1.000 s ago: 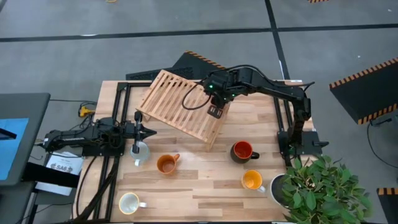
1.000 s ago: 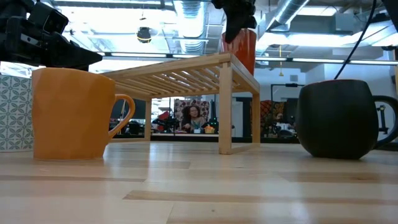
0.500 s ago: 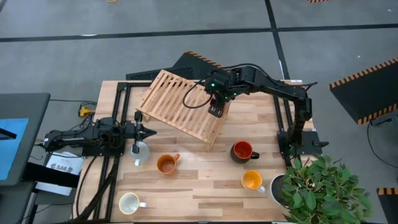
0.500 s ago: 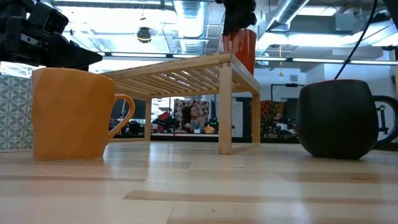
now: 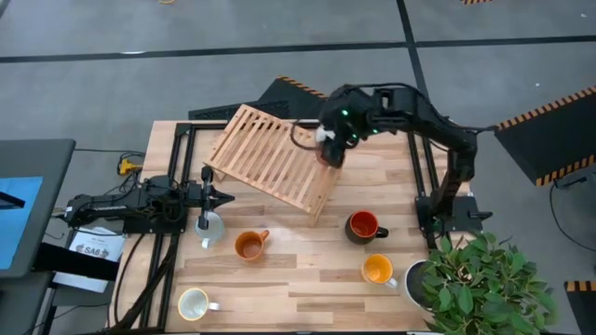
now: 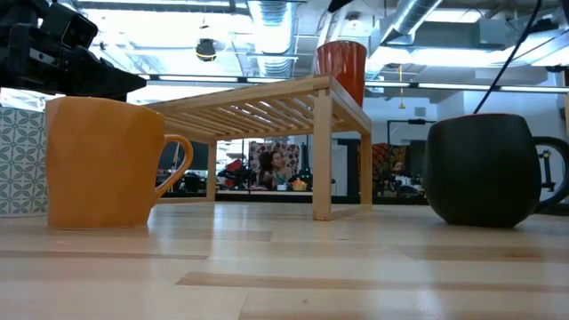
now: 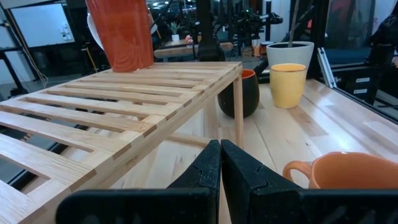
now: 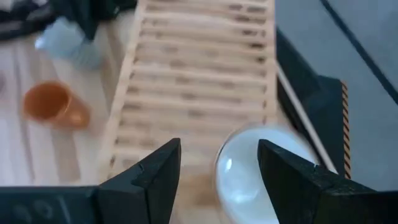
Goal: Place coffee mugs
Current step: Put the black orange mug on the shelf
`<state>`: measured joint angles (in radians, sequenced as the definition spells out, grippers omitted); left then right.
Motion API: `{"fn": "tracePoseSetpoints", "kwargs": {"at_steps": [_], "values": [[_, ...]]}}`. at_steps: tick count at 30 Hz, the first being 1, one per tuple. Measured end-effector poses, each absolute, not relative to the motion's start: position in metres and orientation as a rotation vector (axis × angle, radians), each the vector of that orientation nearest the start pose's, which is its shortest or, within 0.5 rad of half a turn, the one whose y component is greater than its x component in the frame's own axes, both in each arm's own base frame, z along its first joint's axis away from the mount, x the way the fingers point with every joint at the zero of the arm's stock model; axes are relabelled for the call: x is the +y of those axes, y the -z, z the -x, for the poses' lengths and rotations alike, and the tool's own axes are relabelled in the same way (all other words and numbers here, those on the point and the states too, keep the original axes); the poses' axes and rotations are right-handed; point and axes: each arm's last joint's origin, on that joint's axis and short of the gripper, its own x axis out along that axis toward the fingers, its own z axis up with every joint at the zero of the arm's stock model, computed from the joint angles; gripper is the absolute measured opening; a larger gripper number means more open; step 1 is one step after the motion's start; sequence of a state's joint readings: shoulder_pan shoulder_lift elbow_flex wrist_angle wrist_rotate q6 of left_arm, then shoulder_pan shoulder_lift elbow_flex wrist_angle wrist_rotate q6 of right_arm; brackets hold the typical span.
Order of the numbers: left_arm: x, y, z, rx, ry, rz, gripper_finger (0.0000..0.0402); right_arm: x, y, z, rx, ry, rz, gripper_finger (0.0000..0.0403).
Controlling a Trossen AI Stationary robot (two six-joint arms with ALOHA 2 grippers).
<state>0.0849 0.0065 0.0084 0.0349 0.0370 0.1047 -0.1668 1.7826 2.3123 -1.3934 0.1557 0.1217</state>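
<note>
**A:** Terracotta ceramic mug (image 6: 341, 69), white inside, is sitting upright on the slatted pale wooden rack (image 5: 272, 167), at the corner nearest the right arm. Your right claw (image 8: 214, 180) is hovering just above it with its fingers partly open, gripping nothing.

**B:** And the others?

**A:** You are looking at five more on the wooden bench (image 5: 307, 270): a dark rounded mug with a red inside (image 5: 362, 226), a bright orange-yellow mug (image 5: 377, 270), a brownish-orange mug (image 5: 250, 245), a pale blue-grey mug (image 5: 211, 228) and a cream-white mug (image 5: 194, 303). Your left claw (image 7: 219, 163) is waiting above mug height near the blue-grey one, fingers pressed together on nothing.

**B:** How should I be handling them?

**A:** You are likely dealing with stiff, fairly heavy, glazed pieces, so slippery and liable to chip. I judge you are safest pinching the rim wall, one finger inside and one outside, away from the handle, and setting each down gently.
</note>
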Motion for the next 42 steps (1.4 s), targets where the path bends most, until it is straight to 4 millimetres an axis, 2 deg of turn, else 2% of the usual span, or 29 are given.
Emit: {"fn": "tracePoseSetpoints", "kwargs": {"at_steps": [6, 10, 15, 19, 22, 29, 35, 42], "values": [[0.007, -0.169, -0.097, -0.035, -0.05, -0.107, 0.0, -0.009, -0.476, -0.296, 0.857, 0.161, -0.089, 0.024], [0.007, -0.169, -0.097, -0.034, -0.051, -0.107, 0.0, 0.029, -0.474, -0.289, 0.908, 0.044, -0.036, 0.024], [0.007, -0.169, -0.097, -0.034, -0.054, -0.107, 0.0, 0.069, -0.455, -0.287, 1.007, -0.034, 0.022, 0.024], [0.007, -0.169, -0.097, -0.034, -0.054, -0.107, 0.0, 0.085, -0.431, -0.286, 1.121, 0.018, 0.084, 0.024], [0.007, -0.169, -0.097, -0.034, -0.054, -0.107, 0.0, 0.087, -0.411, -0.287, 1.187, 0.085, 0.09, 0.024], [0.007, -0.169, -0.097, -0.034, -0.054, -0.107, 0.0, 0.061, -0.374, -0.27, 1.294, 0.233, 0.007, 0.024], [0.007, -0.169, -0.097, -0.035, -0.054, -0.107, 0.0, 0.053, -0.345, -0.248, 1.257, 0.229, -0.077, 0.024], [0.007, -0.169, -0.097, -0.034, -0.054, -0.107, 0.0, 0.049, -0.302, -0.226, 1.312, 0.257, -0.135, 0.024]]}}
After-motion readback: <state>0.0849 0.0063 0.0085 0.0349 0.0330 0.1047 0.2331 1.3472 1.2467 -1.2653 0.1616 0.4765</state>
